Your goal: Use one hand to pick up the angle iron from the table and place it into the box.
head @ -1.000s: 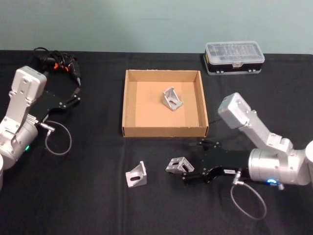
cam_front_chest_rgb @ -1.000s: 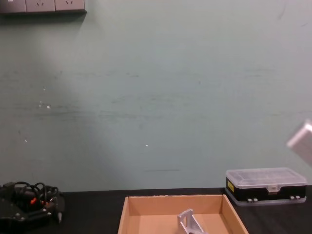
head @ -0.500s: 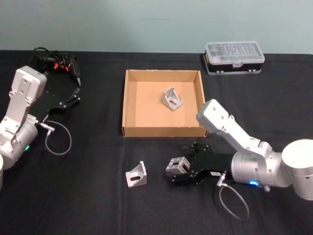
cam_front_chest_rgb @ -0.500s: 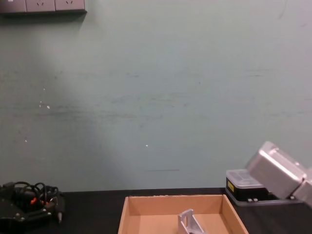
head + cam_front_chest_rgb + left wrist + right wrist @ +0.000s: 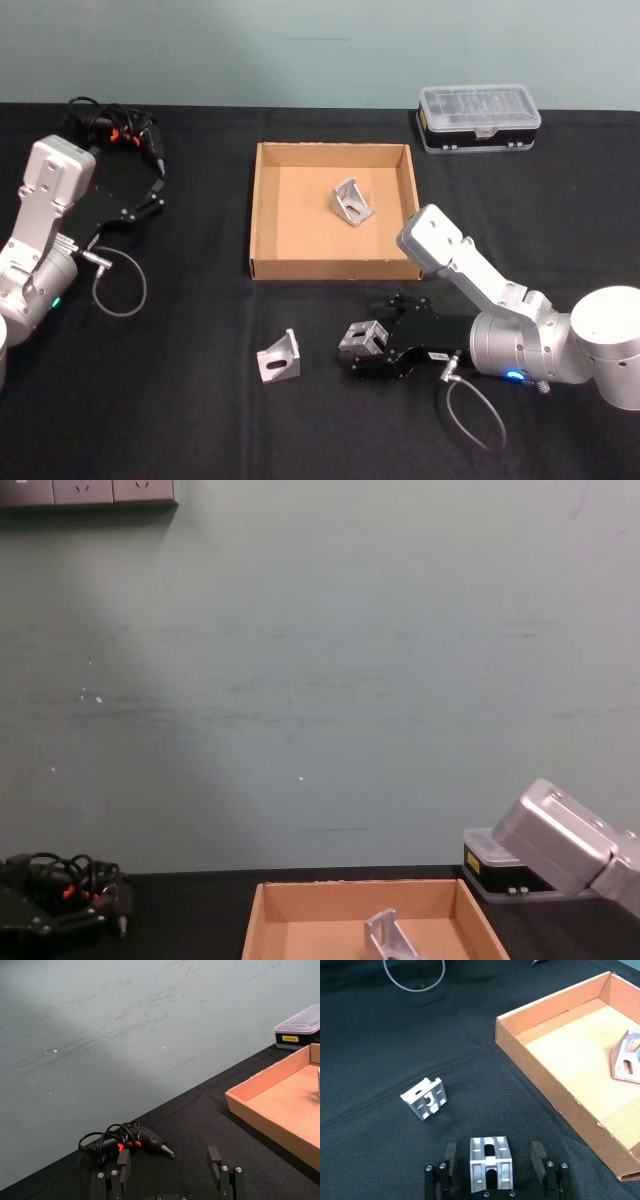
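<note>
Right gripper (image 5: 494,1150) is spread open around an angle iron (image 5: 491,1162) on the table (image 5: 180,420), just near of the box (image 5: 262,215), fingers not touching it. Left gripper (image 5: 169,1156) sits open, far left. Chest view cuts the bottom off the bracket (image 5: 390,935) inside the box.

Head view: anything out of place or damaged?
Nothing stands out. The boxed angle iron lies inside the box, the loose angle iron on the table, the third angle iron between the open fingers of the right gripper. Left gripper parked open at left.
</note>
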Robot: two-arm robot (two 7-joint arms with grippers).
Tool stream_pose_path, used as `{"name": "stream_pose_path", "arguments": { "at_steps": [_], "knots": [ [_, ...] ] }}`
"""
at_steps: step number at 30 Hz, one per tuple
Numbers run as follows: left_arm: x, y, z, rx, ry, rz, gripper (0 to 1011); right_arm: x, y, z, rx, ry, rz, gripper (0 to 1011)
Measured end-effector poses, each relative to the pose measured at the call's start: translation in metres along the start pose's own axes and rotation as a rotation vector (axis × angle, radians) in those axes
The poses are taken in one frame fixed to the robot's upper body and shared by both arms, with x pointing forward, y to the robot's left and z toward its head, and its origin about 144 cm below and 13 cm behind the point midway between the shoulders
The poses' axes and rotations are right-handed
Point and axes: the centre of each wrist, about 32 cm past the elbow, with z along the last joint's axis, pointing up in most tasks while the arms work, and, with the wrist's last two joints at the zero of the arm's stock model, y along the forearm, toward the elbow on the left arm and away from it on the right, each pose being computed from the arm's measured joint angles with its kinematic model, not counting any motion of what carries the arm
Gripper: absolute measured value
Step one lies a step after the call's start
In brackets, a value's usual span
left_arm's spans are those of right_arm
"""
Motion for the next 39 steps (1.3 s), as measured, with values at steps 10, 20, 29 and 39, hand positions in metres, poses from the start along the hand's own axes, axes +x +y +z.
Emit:
{"name": "stream_pose_path", "arguments": {
  "at_steps": [10, 20, 29, 39],
  "knots": [
    [0.000, 0.000, 0.000, 0.000, 0.000, 0.000, 1000, 0.000, 0.000, 0.000, 0.003, -0.001, 0.002, 684],
    [0.000, 0.000, 0.000, 0.000, 0.000, 0.000, 1000, 0.000, -0.001, 0.000, 0.005, -0.002, 0.003, 449],
    [0.000, 0.000, 0.000, 0.000, 0.000, 0.000, 1000, 0.001, -0.001, 0.000, 0.012, -0.002, 0.005, 449],
    [0.000, 0.000, 0.000, 0.000, 0.000, 0.000, 1000, 0.010, -0.016, 0.009, 0.132, 0.014, 0.018, 449]
  ]
}}
